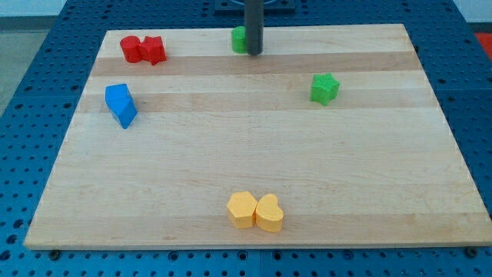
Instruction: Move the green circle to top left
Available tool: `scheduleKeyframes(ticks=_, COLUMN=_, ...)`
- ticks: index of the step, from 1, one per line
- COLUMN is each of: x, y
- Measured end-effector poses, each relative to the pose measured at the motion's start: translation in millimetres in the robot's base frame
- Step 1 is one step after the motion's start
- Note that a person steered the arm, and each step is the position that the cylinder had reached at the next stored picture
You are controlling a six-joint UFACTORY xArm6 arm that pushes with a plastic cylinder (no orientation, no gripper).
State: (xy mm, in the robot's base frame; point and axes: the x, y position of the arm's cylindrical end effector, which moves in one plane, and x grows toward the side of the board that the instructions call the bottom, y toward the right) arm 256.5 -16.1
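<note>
The green circle [239, 39] sits near the top edge of the wooden board [254, 138], a little left of the middle. My rod comes down from the view's top and my tip [254, 52] rests on the board right against the circle's right side, hiding part of it. The board's top left corner holds two red blocks [143, 49] pressed together.
A green star-shaped block [324, 88] lies at the upper right. Two blue blocks [121, 104] touch each other at the left edge. Two yellow blocks [255, 211], one heart-shaped, sit together near the bottom edge. Blue pegboard [46, 46] surrounds the board.
</note>
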Motion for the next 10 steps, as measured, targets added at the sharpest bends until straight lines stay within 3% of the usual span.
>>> scheduleKeyframes(ticks=3, x=6, y=-45)
scheduleKeyframes(ticks=4, x=8, y=-2)
scheduleKeyframes(ticks=5, x=-24, y=37)
scheduleKeyframes(ticks=6, x=-62, y=34)
scheduleKeyframes(ticks=10, x=-24, y=-52)
